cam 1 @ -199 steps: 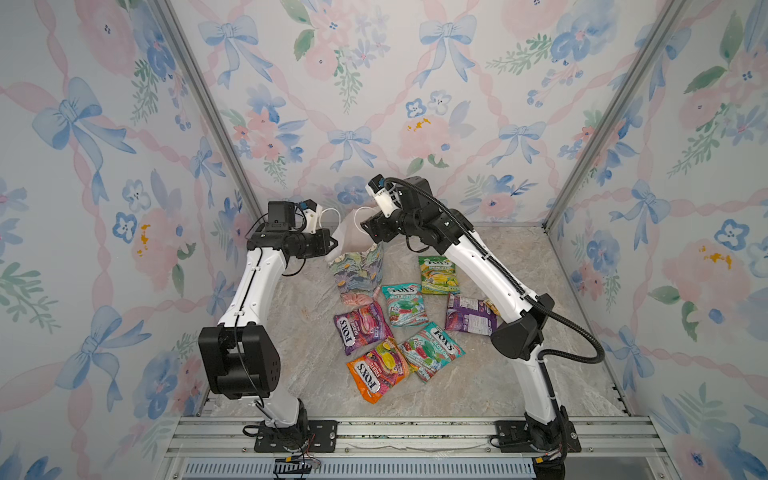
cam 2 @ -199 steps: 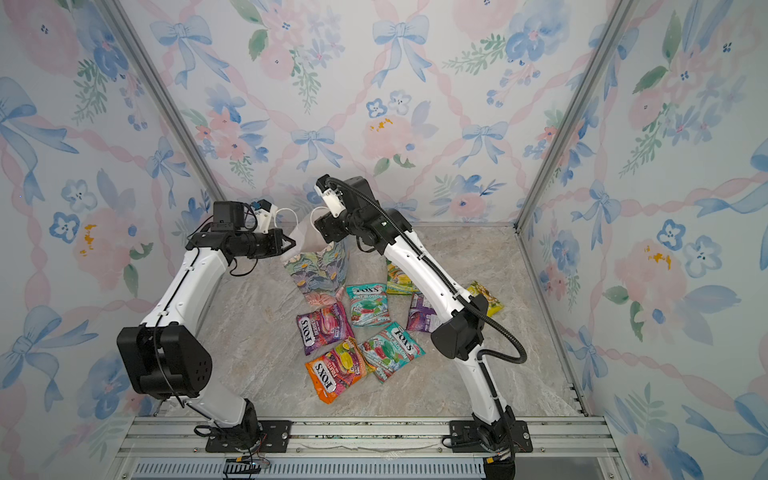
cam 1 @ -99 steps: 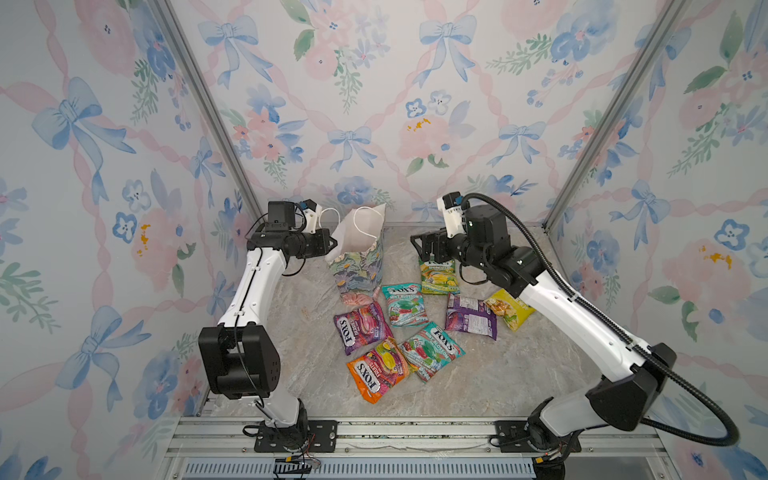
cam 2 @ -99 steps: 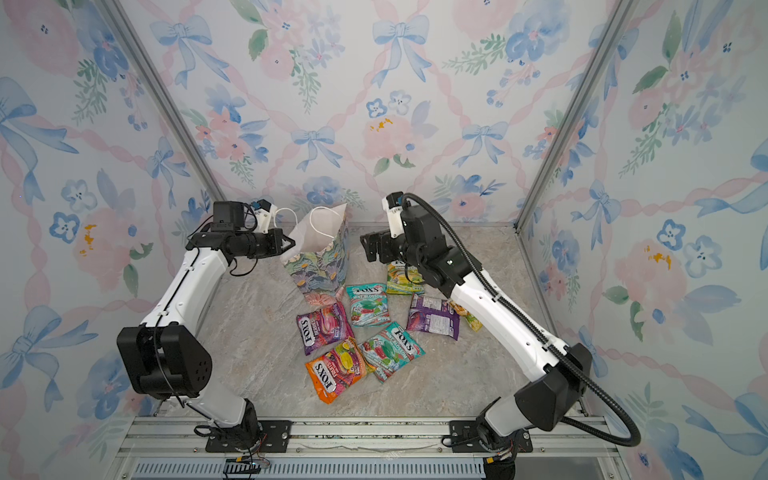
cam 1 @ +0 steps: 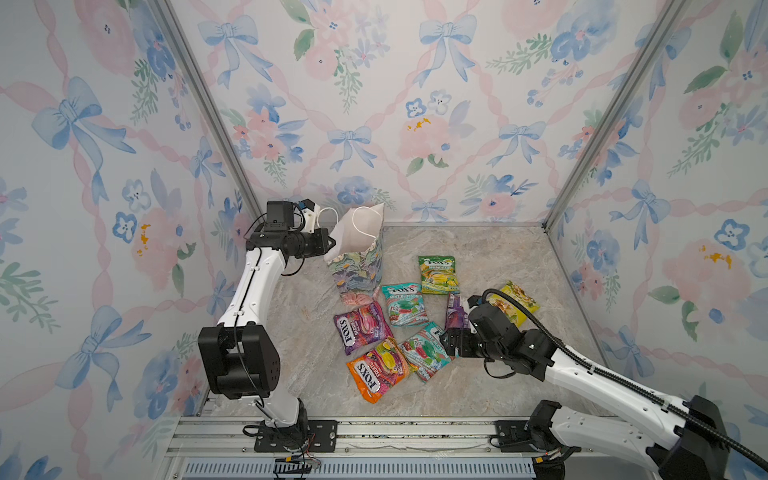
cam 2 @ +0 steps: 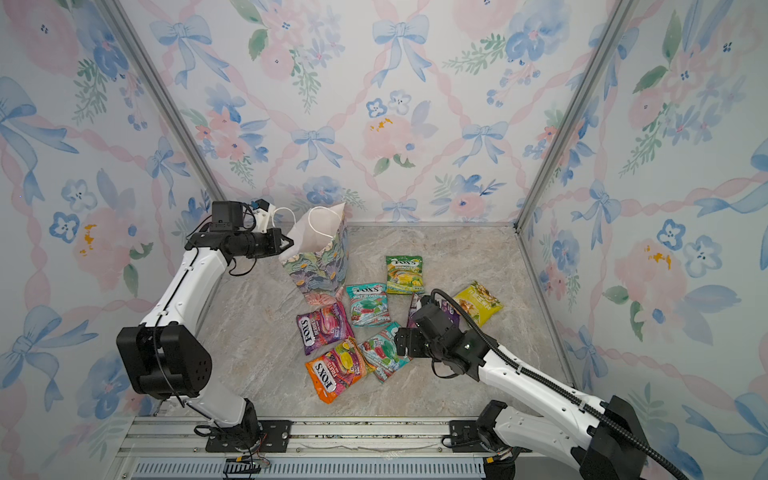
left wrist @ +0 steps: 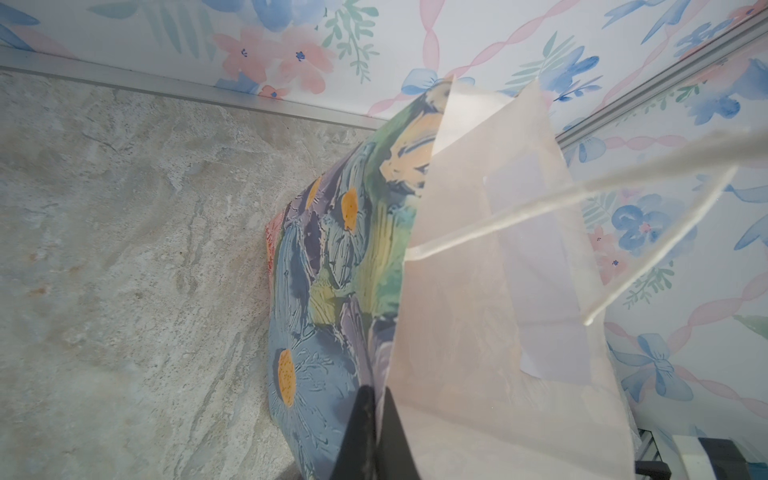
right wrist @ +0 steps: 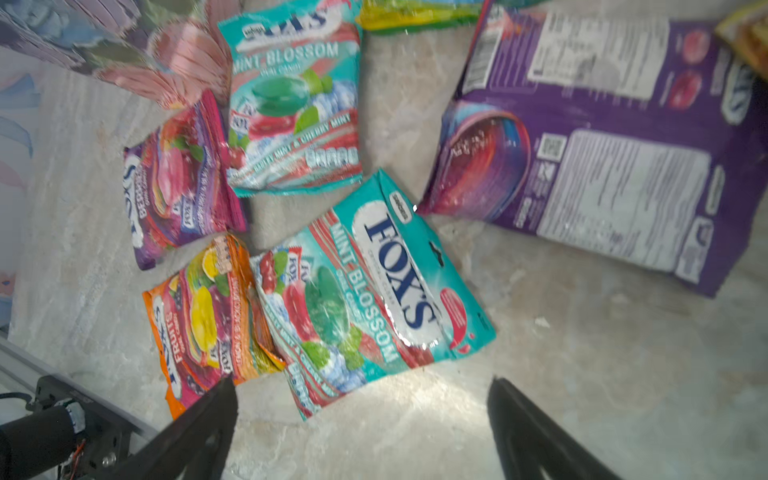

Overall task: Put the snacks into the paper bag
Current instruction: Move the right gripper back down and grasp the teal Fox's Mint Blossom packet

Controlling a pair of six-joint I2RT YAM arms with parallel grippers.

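Floral paper bag [cam 1: 358, 266] pinched at rim by left end effector [left wrist: 376, 401], right end effector [right wrist: 361, 384] spread near teal packet [right wrist: 365, 299], five o'clock of bag.

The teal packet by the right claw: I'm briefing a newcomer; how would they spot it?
On the marble tabletop, candy packets cluster beside the floral paper bag. At the cluster's near edge, before the open right claw, lies a teal Mint Blossom packet. Unlike its teal twin farther back, it sits tilted, touching the orange packet.

FOX'S MINT BLOSSOM on teal packet [right wrist: 365, 291]
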